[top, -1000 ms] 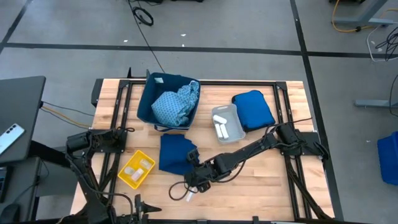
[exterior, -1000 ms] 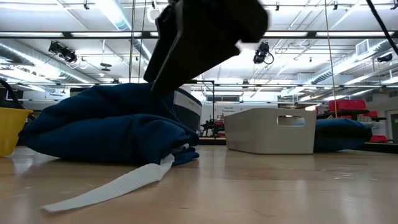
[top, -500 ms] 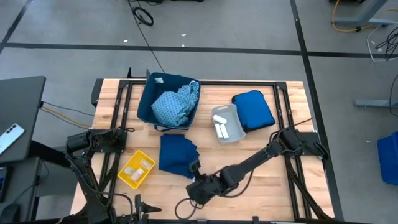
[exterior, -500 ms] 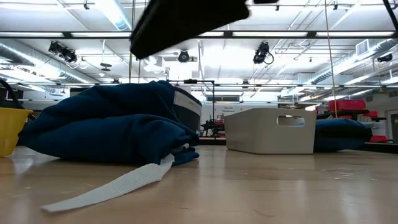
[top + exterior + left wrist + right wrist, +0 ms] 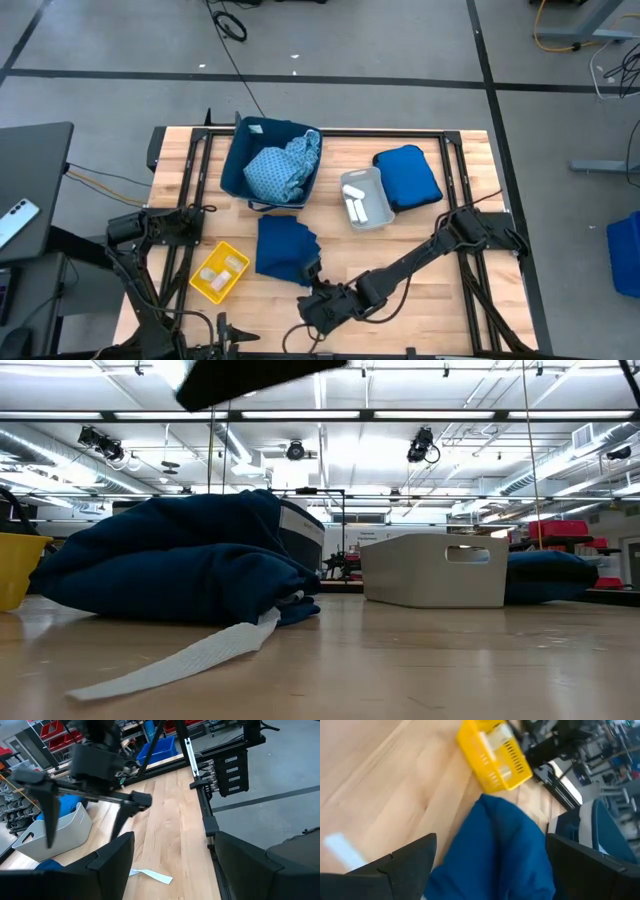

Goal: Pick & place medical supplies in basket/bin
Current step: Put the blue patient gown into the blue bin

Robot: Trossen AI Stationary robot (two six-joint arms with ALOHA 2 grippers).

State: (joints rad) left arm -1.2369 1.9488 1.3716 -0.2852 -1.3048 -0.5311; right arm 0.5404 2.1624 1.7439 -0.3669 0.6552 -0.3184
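- The left gripper is being held spread open and empty, parked far from the supplies.
- The yellow tray is lying beyond the right fingers.
- The navy garment is lying just ahead of the right gripper, whose fingers are spread apart, empty, with a white strip beside them.

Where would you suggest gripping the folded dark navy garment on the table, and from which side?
Probably the raised top fold of the dark navy garment, from straight above. In the low view it lies as a thick mound, so open fingers could straddle and pinch the crest. The right gripper hangs open beside it, over the white strip at its near edge.
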